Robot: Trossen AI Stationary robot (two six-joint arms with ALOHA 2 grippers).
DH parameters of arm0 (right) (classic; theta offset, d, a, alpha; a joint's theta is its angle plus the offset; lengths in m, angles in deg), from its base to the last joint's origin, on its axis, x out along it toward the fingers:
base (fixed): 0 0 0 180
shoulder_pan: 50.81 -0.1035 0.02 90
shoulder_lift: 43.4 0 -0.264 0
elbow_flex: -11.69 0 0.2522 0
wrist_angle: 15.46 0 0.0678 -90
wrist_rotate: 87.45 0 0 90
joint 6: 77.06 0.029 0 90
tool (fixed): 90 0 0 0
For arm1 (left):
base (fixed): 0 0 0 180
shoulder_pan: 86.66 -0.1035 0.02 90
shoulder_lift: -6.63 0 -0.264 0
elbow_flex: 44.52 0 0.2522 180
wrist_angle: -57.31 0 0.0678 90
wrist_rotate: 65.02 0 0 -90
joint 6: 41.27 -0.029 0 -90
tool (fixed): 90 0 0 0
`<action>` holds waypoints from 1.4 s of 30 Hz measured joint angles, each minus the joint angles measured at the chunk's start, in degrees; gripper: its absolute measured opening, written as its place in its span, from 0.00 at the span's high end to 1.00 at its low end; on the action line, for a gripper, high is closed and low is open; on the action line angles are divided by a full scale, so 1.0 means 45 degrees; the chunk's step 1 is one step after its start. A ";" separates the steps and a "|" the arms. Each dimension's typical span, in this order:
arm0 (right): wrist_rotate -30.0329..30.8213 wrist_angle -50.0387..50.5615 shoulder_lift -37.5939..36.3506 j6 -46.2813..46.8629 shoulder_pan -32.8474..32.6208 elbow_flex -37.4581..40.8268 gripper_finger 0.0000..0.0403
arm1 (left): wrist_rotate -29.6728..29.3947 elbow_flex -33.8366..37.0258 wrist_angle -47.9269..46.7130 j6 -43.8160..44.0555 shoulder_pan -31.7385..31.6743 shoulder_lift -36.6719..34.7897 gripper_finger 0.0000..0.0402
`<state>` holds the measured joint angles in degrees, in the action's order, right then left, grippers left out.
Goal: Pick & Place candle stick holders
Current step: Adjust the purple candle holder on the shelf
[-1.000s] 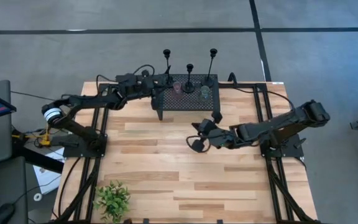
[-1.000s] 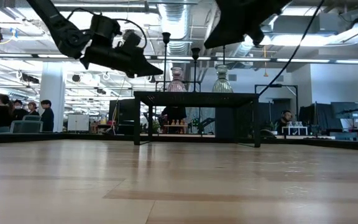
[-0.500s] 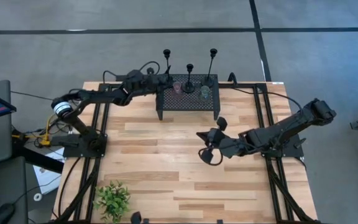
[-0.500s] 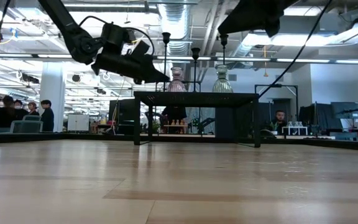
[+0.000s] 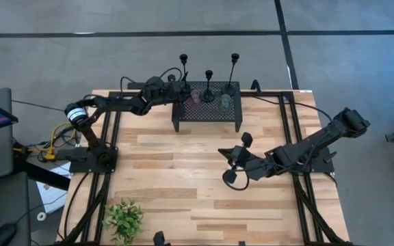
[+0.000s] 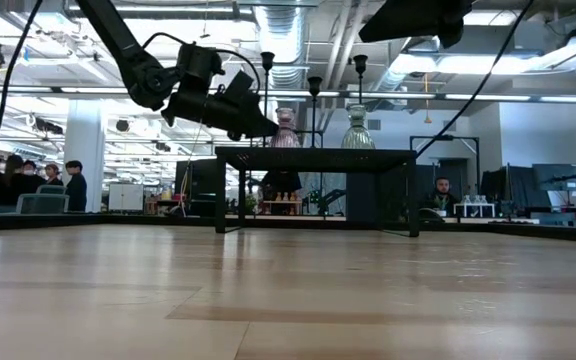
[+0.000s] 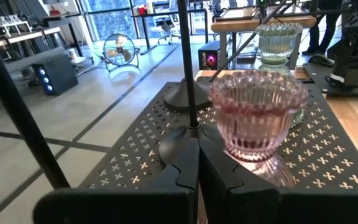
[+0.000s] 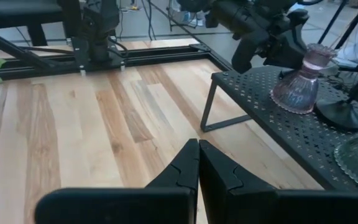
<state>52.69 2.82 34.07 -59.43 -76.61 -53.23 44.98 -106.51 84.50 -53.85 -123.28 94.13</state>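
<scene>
- Three black candle stick holders stand on a black perforated metal stand point(image 5: 207, 113) at the 12 o'clock edge of the wooden table point(image 5: 169, 184).
- Left candle stick holder point(image 5: 183, 74): at the stand's 10 o'clock corner.
- Middle candle stick holder point(image 5: 208, 85): shortest of the three, along the far edge.
- Right candle stick holder point(image 5: 233, 72): at the 1 o'clock corner.
- A pink glass votive point(image 7: 258, 115) and a clear glass votive point(image 7: 279, 42) share the stand. In the left wrist view, the pink one sits just beside a candlestick base.
- Left gripper point(image 5: 175, 95): at the stand's 9 o'clock end, near the left candle stick holder. Fingers point(image 7: 179, 168) pressed together, holding nothing.
- Right gripper point(image 5: 237, 157): over bare table at 5 o'clock from the stand, well apart from all three holders. In its wrist view the fingers point(image 8: 185, 165) meet with no gap and grip nothing.
- A green plant point(image 5: 123, 219) sits at the table's 7 o'clock corner.
</scene>
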 joint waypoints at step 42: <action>0.0497 -0.0046 0.0000 -0.0001 -0.0099 0.0000 1.00 | 0.1668 0.0015 -0.0254 0.0287 0.0375 0.0010 0.99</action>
<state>54.93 2.61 34.07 -59.44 -77.05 -53.23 52.49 -106.45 83.36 -52.56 -121.59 94.18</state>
